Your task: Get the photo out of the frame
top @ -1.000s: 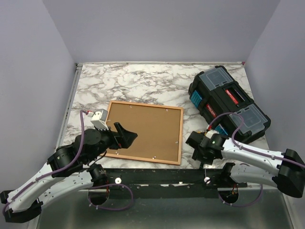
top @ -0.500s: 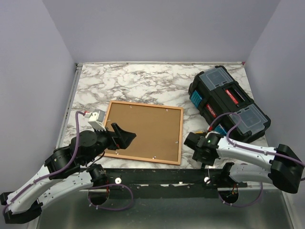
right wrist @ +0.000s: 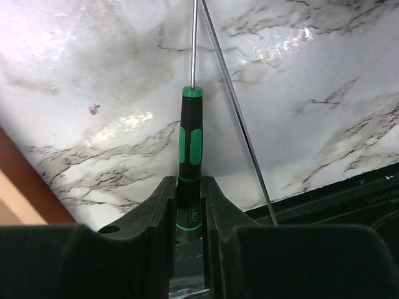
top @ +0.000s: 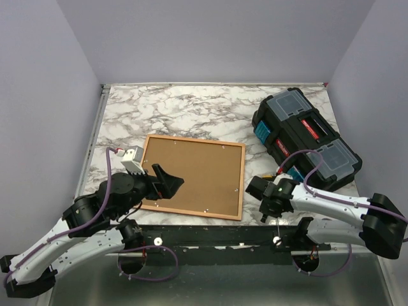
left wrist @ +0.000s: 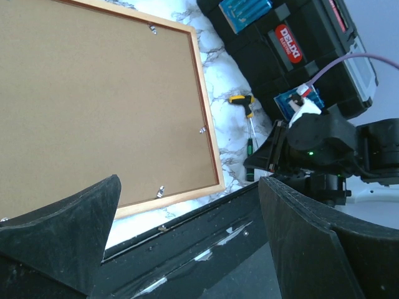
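The orange-red frame [top: 194, 176] lies face down at the table's middle, its brown backing board [left wrist: 93, 106] up. The photo is hidden under the board. My left gripper [top: 167, 182] hangs open over the frame's near left part; in the left wrist view its fingers [left wrist: 62, 240] spread wide above the table's near rail, with nothing between them. My right gripper [top: 264, 211] is just right of the frame's near right corner. In the right wrist view the right gripper [right wrist: 189, 194] is shut on the handle of a green and black screwdriver [right wrist: 190, 140], whose shaft points away over the marble.
A black toolbox [top: 306, 140] stands at the right back. A yellow-handled screwdriver [left wrist: 242, 101] lies between it and the frame. A thin metal rod [right wrist: 234, 106] runs slantwise beside the green screwdriver. The frame's edge [right wrist: 28, 187] shows at the lower left of the right wrist view. A black rail [top: 210, 233] borders the near side.
The right gripper's jaws have come together on the green screwdriver's handle. The left arm has hardly moved and stays open.
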`<act>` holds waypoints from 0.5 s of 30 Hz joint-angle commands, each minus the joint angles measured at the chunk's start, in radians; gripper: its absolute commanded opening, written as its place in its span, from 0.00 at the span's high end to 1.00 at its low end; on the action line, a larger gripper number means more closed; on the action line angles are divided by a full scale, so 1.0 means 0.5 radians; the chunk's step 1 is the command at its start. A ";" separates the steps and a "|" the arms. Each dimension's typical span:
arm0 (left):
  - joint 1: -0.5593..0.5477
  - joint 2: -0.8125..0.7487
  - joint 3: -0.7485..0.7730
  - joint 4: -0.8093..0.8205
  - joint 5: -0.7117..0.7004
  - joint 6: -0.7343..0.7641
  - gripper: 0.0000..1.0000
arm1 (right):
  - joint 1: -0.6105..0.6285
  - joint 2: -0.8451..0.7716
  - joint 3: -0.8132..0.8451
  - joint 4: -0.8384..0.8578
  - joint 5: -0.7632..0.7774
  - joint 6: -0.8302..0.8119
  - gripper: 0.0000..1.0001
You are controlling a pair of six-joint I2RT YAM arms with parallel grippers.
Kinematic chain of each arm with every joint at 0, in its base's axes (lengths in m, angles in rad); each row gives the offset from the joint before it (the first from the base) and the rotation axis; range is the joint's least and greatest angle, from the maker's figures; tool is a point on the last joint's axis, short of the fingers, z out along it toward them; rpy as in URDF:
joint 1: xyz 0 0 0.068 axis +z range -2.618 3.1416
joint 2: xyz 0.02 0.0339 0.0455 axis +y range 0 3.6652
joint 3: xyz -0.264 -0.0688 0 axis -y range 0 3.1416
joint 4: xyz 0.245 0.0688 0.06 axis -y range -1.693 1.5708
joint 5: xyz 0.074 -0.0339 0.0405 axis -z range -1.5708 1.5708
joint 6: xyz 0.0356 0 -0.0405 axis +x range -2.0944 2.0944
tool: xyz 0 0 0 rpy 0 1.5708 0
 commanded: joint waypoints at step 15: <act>0.201 0.483 -0.409 0.869 0.907 -0.306 0.01 | -0.004 -0.868 0.021 0.333 -0.347 -0.590 0.99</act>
